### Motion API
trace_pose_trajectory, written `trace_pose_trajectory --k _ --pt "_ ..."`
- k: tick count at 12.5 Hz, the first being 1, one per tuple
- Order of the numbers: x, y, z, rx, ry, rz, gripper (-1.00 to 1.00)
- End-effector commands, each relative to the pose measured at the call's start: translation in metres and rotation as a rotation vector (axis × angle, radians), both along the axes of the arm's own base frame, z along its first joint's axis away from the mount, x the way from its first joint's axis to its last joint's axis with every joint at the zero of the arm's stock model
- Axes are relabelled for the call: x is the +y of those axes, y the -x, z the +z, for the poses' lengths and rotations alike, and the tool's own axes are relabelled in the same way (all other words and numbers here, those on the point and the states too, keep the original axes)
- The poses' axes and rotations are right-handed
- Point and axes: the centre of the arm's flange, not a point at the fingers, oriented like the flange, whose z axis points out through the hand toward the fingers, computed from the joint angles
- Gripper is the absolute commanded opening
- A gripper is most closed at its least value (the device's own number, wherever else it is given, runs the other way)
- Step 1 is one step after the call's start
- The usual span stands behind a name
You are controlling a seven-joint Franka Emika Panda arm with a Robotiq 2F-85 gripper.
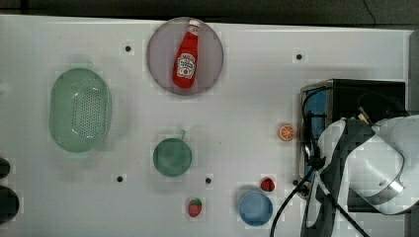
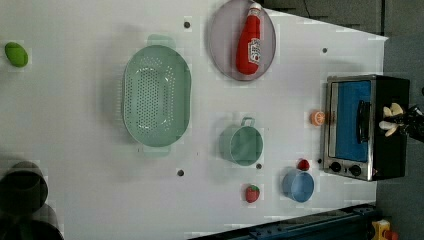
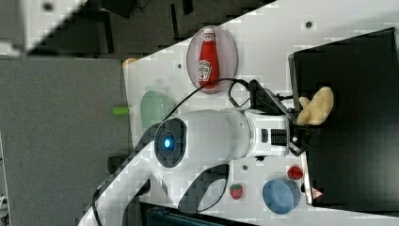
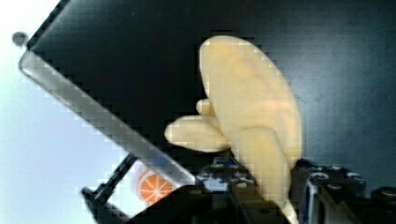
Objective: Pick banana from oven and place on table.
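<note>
worktop [image 1: 247, 113]: big, white and flat, dotted with a few small dark holes, carrying pretty much everything here
room: dark grey floor showing past the worktop edge in the right view, more dark ground along the top view's top edge
oven [image 2: 367, 127]: boxy toaster oven, black top, silver front frame, blue-tinted glass door with a bar handle, dark knobs; sitting at the top view's right end of the worktop
banana [image 3: 317, 107]: small, pale cream-yellow, peeled, flaps splaying out; lying on the oven's black top, so on it rather than inside
banana up close [image 4: 250, 116]: fat rounded body with stubby flaps sticking out sideways, filling the middle of the wrist view against the black oven top
tool [image 3: 301, 129]: sitting right at the banana's flap end over the oven top, apparently narrowing in on it, but honestly can't tell whether actually gripping
arm [image 3: 211, 136]: white, stretching across the worktop toward the oven
orange slice [image 1: 286, 132]: lying just beside the oven front
ketchup bottle [image 1: 186, 57]: lying on a grey plate [image 1: 160, 39]
other stuff: green colander [image 1: 79, 112], green cup [image 1: 172, 157], blue bowl [image 1: 255, 208], two strawberries [image 1: 195, 207]
</note>
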Motion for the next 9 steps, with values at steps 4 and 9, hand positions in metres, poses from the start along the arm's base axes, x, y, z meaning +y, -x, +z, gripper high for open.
trace_pose_trajectory --k 4,9 --pt "-0.007 -0.019 0.139 -0.073 0.067 0.063 -0.54" --pt "0.107 -0.021 0.249 0.025 -0.050 0.253 -0.54"
